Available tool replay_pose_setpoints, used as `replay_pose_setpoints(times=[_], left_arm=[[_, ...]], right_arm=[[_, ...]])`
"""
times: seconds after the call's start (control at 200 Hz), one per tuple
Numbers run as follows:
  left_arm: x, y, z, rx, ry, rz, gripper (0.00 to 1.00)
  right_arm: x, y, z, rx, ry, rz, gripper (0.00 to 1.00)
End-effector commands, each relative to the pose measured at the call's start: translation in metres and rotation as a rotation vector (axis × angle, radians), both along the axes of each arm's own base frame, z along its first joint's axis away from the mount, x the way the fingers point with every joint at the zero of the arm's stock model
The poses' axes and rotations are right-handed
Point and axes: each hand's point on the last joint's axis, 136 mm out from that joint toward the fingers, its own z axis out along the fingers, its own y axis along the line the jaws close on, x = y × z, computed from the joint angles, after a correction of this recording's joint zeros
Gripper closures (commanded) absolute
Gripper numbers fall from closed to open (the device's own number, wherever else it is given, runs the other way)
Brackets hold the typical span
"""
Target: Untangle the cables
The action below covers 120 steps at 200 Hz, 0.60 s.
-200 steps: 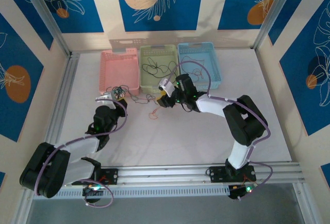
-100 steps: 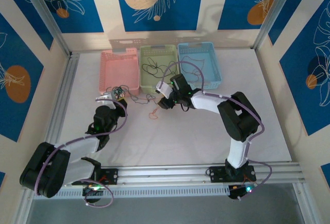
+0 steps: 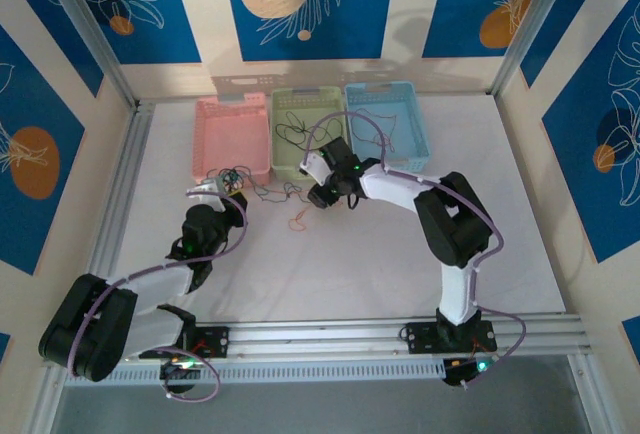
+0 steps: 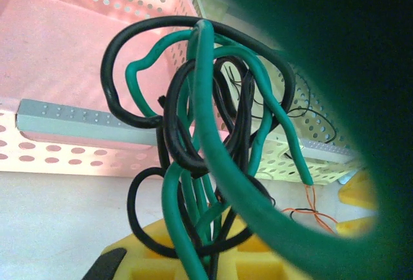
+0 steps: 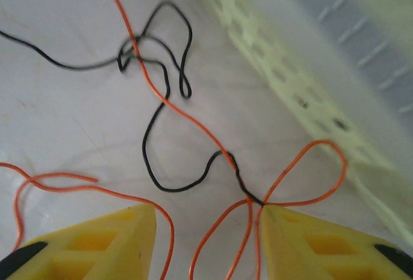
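A clump of green and black cables (image 4: 206, 125) rises out of my left gripper (image 4: 213, 257), whose yellow fingers are shut on its lower strands. From above, that clump (image 3: 232, 177) sits at the left gripper (image 3: 226, 186), in front of the pink basket. Thin black and orange cables (image 3: 290, 196) trail right across the table to an orange loop (image 3: 298, 221). My right gripper (image 3: 317, 190) hovers low over these strands by the green basket's front. It (image 5: 206, 219) is open, with orange cable (image 5: 213, 241) running between its fingers (image 5: 303, 244) and a black cable (image 5: 155, 164) ahead.
Pink (image 3: 200, 144), green (image 3: 306, 92) and blue (image 3: 422, 129) baskets stand side by side at the back. A black cable (image 3: 295, 134) lies in the green basket. The green basket's wall (image 5: 290, 93) is close on the right gripper's right side.
The right arm has lowered its gripper toward the table and turned it. The left arm and its clump have stayed put.
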Motion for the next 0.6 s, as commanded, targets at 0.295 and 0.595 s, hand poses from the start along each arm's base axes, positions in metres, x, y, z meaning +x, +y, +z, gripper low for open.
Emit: replay_pose_setpoints(times=[0.295,0.595], left_arm=[[0.004,-0.002,0.009,-0.011,-0.026,-0.014,1.00],[0.003,0.001,0.010,-0.008,-0.024,-0.003,1.00]], right_arm=[[-0.001,-0.009,-0.027,-0.119,0.101,-0.052,0.77],[0.018,-0.024,0.052,0.074,-0.227,-0.108,1.00]])
